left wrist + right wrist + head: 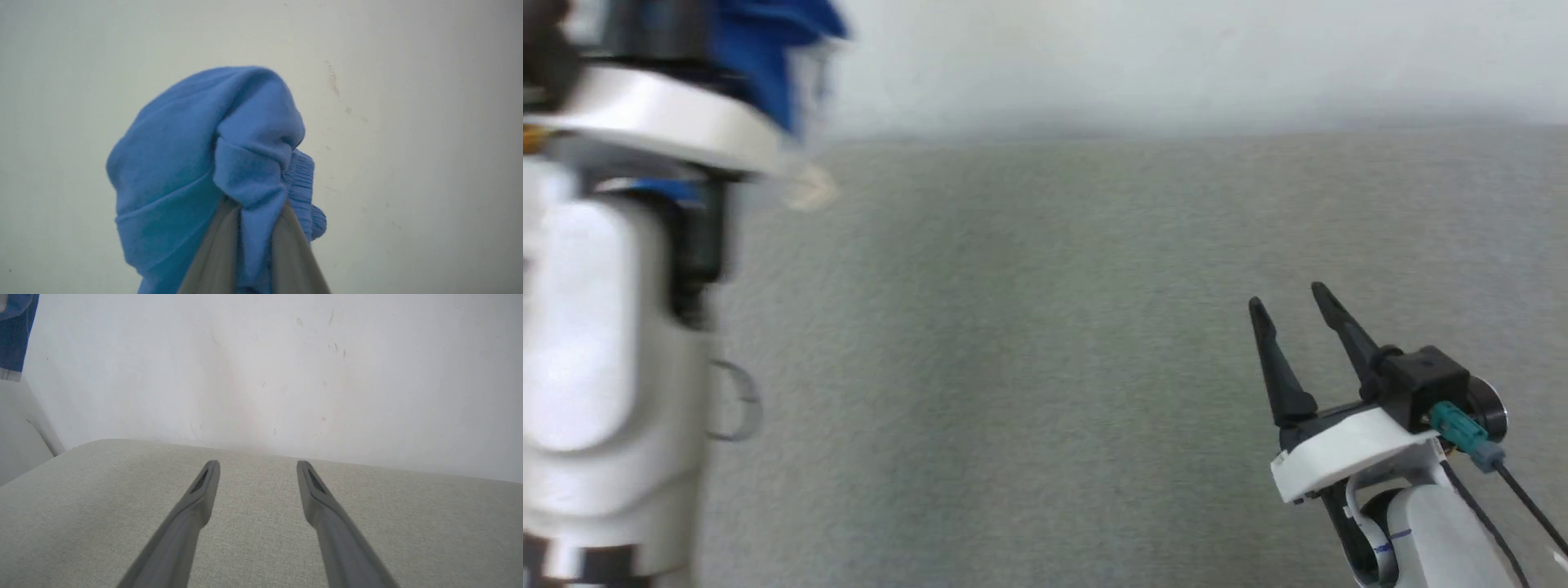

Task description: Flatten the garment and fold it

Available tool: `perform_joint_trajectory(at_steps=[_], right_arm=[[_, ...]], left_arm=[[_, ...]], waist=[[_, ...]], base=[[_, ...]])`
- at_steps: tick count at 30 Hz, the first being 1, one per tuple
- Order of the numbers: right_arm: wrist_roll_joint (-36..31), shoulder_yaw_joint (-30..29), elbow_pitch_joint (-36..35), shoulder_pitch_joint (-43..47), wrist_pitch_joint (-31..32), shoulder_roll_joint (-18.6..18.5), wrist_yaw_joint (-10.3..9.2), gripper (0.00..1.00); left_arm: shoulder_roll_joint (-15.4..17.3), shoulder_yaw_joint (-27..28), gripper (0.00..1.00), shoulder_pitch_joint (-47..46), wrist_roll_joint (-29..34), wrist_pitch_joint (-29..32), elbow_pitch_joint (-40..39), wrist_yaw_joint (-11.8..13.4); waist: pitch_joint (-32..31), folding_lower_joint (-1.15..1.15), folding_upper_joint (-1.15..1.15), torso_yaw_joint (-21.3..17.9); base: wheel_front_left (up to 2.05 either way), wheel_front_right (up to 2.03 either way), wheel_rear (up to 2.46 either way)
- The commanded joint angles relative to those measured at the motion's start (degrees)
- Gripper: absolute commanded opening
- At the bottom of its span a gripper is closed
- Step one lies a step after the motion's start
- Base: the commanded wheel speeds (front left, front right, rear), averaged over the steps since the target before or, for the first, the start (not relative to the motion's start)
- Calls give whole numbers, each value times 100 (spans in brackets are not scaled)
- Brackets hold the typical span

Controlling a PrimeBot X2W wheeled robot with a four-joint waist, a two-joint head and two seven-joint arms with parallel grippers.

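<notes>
At eleven o'clock above the grey upholstered surface (1045, 327), the left gripper (255, 204) pinches the bunched blue garment (175, 163) aloft; the right gripper (1287, 296), at four o'clock, hangs spread. This single-point hold could slip, dropping it crumpled.

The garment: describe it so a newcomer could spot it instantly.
Above the grey fabric surface, against the pale wall, look to the raised left gripper. The garment is the bunched blue cloth pinched between its fingers. It alone is bright blue; the right gripper is open and empty.
</notes>
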Motion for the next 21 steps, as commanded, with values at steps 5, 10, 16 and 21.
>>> perform_joint_trajectory(at_steps=[5,10,16,21], right_arm=[[50,-80,-74,71,31,-6,-11,100],[76,-158,-103,84,33,-6,-11,100],[111,-175,-130,63,21,-6,-11,100],[147,-151,-111,59,10,-6,-11,100]], left_arm=[[-533,-607,0,40,-217,314,233,-253],[-882,-1101,0,356,-459,934,1225,-430],[-1105,-1603,0,731,-682,2022,2659,-635],[-1241,-1766,100,893,-808,2295,3330,-719]], waist=[[-113,1,0,-906],[-15,1,0,-1272],[139,1,0,-1468],[183,1,0,-1425]], base=[[0,0,0],[0,0,0],[0,0,0],[0,0,0]])
